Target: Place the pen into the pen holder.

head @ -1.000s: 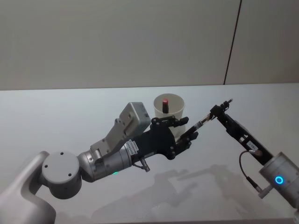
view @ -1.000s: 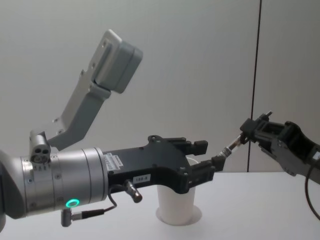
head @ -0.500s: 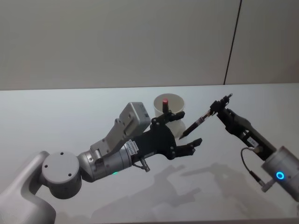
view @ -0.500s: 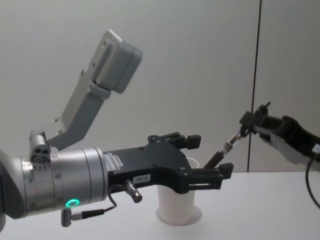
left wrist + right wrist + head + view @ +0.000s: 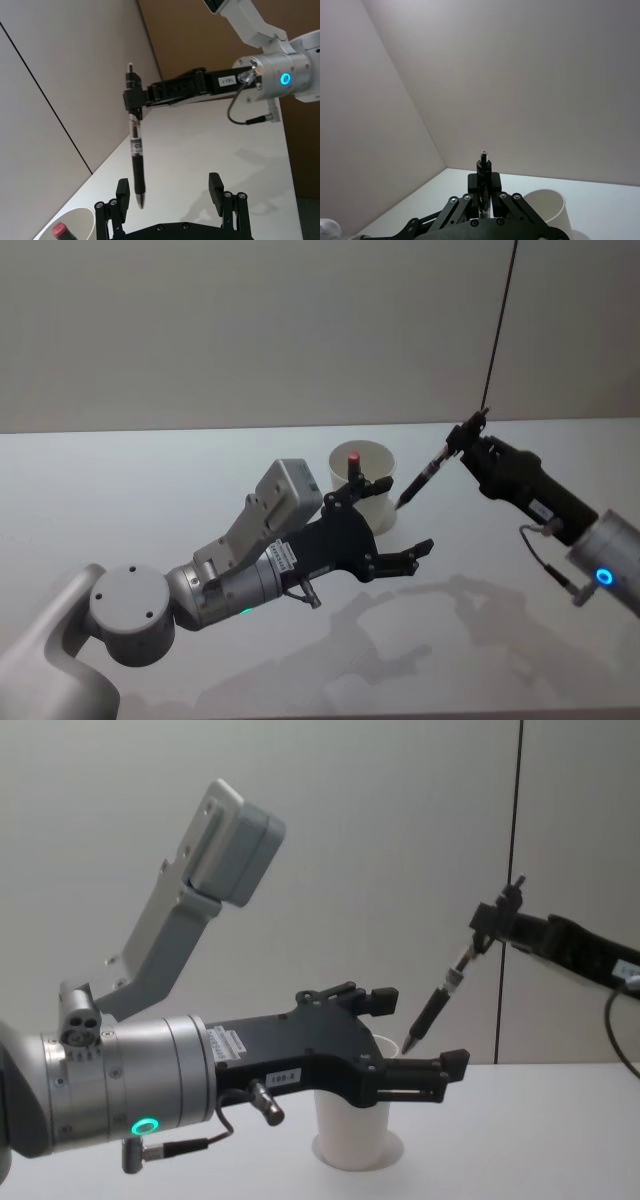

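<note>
My right gripper point(image 5: 463, 447) is shut on the upper end of the black pen point(image 5: 424, 476), which hangs tilted in the air with its tip down, just right of the pen holder point(image 5: 375, 472). This white paper cup stands on the table with a red-capped item point(image 5: 352, 456) inside. In the chest view the pen point(image 5: 441, 999) slants from the right gripper point(image 5: 487, 926) down toward the cup's point(image 5: 352, 1131) rim. My left gripper point(image 5: 392, 521) is open beside the cup, below the pen tip, with nothing in it. From the left wrist, the pen point(image 5: 136, 156) hangs above one open finger point(image 5: 121, 193).
The white table point(image 5: 150, 470) runs wide to the left and front of the cup. A plain wall with a dark vertical seam point(image 5: 497, 325) stands behind. My left arm's grey camera housing point(image 5: 228, 845) rises high on the left in the chest view.
My left gripper opened and let go of the pen's tip. The right gripper then lifted the pen up and back, tilting it steeper, with its tip nearer the cup.
</note>
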{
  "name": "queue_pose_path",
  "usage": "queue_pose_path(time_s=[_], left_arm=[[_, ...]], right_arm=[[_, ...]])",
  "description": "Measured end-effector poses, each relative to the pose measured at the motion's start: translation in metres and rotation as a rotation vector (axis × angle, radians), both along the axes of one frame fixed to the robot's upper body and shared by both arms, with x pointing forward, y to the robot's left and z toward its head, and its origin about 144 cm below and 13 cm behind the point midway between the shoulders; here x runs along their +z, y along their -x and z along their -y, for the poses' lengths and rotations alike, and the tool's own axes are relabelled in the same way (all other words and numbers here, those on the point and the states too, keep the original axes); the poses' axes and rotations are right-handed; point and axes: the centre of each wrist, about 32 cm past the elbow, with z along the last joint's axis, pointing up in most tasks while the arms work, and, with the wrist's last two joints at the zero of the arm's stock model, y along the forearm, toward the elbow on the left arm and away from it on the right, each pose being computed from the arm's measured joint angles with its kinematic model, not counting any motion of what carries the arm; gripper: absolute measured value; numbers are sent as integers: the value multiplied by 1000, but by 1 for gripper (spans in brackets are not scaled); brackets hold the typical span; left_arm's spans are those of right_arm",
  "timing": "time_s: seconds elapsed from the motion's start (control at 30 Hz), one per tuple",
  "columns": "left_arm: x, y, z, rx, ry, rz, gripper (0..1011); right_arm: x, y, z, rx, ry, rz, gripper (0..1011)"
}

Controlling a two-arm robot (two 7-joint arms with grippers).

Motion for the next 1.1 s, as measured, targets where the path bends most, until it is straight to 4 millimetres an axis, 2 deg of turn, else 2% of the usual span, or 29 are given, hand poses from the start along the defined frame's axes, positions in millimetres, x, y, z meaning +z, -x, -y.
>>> queue_pose_path(time_s=[0.6, 1.1], left_arm=[[0, 0, 0, 0, 0, 0, 1003], [0, 0, 0, 0, 0, 0, 1003]], right_arm=[[31, -51, 5, 59, 144, 119, 133], [39, -92, 0, 111, 217, 139, 133]])
